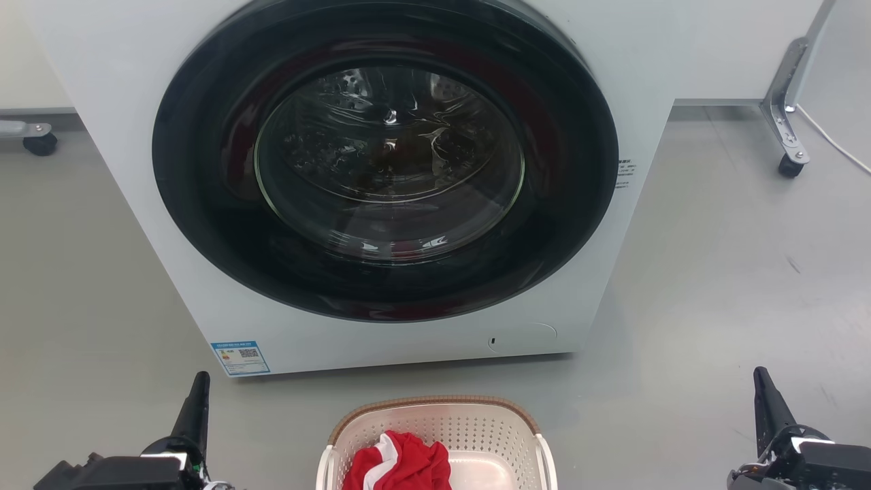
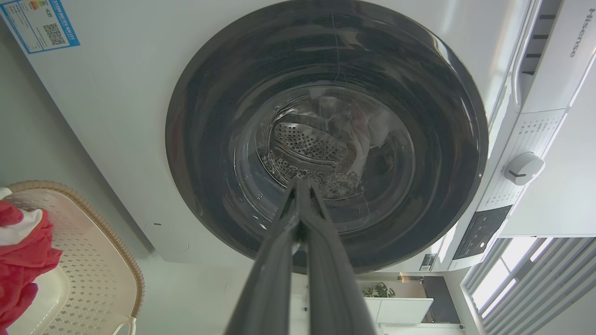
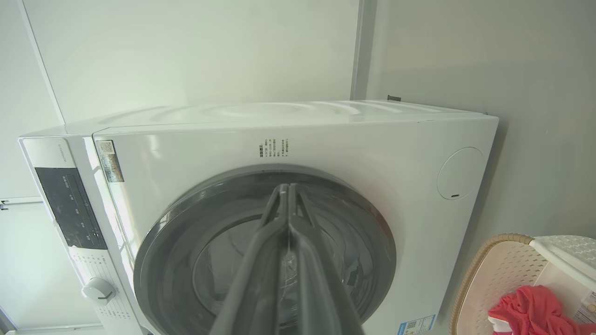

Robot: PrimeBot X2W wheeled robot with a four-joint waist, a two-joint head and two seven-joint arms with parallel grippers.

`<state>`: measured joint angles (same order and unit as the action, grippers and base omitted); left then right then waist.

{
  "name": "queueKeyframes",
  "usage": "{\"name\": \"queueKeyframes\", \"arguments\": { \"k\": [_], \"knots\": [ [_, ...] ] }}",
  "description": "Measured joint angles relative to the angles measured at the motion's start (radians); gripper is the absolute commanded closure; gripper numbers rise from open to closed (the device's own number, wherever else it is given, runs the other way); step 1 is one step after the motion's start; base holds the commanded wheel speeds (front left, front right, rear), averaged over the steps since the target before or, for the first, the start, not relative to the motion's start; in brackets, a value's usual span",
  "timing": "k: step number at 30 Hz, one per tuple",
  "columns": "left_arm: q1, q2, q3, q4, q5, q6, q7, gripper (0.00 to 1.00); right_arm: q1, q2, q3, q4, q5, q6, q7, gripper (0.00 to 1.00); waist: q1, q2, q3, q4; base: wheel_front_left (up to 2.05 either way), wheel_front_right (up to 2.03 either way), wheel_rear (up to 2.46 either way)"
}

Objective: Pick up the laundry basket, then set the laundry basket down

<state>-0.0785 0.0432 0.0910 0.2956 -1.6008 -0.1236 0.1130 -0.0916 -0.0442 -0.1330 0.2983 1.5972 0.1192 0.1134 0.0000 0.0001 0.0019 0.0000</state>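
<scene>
Partly cut off below, laundry basket [image 1: 476, 435] holds red cloth [image 1: 401, 466]

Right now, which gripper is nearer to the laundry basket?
Left. The left gripper is just off the left side of the laundry basket; the right gripper is off its right side, across a clearly wider gap. Neither touches it.

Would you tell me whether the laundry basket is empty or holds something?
Not empty: a red-and-white cloth lies bunched inside the laundry basket, leaving part of its bottom bare.
</scene>
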Motion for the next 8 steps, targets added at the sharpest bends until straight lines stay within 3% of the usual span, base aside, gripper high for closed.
{"name": "queueKeyframes", "arguments": {
  "k": [8],
  "knots": [
    [0.000, 0.000, 0.000, 0.000, 0.000, 0.000, 0.000, 1.00, 0.000, 0.000, 0.000, 0.000, 0.000, 0.000, 0.000, 1.00, 0.0000, -0.0001, 0.000, 0.000, 0.00, 0.00, 0.00]
  ]
}}
